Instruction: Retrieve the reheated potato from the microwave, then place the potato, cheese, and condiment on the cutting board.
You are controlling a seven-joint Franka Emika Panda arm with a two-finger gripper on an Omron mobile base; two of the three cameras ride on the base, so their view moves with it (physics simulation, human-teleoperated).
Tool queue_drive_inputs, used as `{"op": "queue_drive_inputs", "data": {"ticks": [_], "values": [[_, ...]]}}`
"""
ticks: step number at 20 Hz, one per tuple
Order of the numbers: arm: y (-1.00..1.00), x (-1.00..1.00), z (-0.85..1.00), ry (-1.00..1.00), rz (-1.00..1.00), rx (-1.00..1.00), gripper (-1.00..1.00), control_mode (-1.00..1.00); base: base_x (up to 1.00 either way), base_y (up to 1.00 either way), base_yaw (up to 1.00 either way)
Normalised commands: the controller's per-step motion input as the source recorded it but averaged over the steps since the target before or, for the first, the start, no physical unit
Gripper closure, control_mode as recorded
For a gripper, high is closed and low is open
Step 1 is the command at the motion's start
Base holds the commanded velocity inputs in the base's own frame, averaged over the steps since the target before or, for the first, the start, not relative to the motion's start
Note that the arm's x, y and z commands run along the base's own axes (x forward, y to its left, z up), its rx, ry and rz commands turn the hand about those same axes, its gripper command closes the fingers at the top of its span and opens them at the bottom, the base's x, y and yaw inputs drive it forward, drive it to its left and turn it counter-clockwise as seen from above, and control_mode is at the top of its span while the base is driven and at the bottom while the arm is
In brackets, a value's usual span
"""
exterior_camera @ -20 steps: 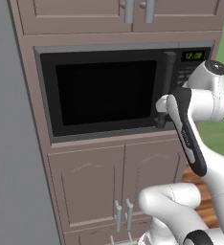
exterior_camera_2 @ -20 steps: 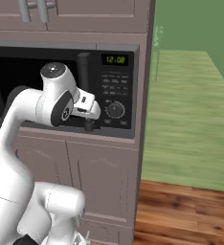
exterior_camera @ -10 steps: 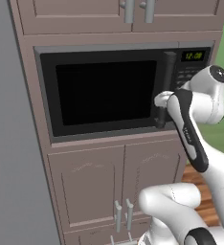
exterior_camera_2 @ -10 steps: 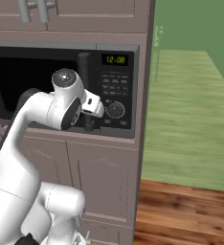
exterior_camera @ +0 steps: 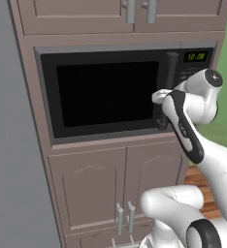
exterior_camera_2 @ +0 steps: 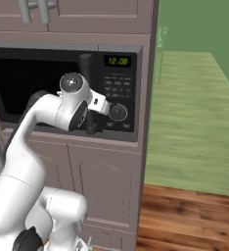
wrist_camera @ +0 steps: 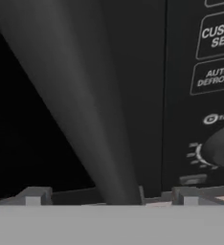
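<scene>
microwave [exterior_camera: 108, 94]: sitting built into a tall cabinet column, its wide black glass door shut and facing the robot; its long axis is running level, left to right.
handle [exterior_camera_2: 86, 81]: a long dark bar standing upright along the door's right edge, its long axis running top to bottom; in the hand view it is showing as a thick dark bar [wrist_camera: 80, 105] slanting across the picture.
keypad panel [exterior_camera_2: 119, 93]: lying just right of the handle, with green clock digits [exterior_camera_2: 119, 61] glowing at its top and a round knob [exterior_camera_2: 118, 112] sitting low on it.
gripper [wrist_camera: 109, 197]: standing wide apart, holding nothing; its two finger tips [wrist_camera: 35, 195] are showing on either side of the handle's lower part, right up at the door.
arm [exterior_camera: 190, 128]: reaching up from the base, the hand pressing in at the lower part of the handle.
cabinet doors [exterior_camera: 110, 189]: closed, filling the column under the microwave.
upper cabinet doors [exterior_camera: 135, 12]: closed, sitting above the microwave.
wooden floor [exterior_camera_2: 190, 215]: lying to the right of the column.
</scene>
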Motion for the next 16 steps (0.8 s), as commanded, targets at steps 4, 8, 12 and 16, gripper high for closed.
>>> {"op": "queue_drive_inputs", "data": {"ticks": [4,8,12,16], "values": [[0.00,0.23,0.00,-0.09,0.00,0.00,-1.00,-1.00,0.00,0.00,0.00],[0.00,0.13,-0.01,-0.13,0.00,0.00,-1.00,-1.00,0.00,0.00,0.00],[0.00,0.14,-0.05,-0.14,0.00,0.00,-1.00,-1.00,0.00,0.00,0.00],[0.00,0.18,-0.13,-0.11,0.00,0.00,1.00,-1.00,0.00,0.00,0.00]]}}
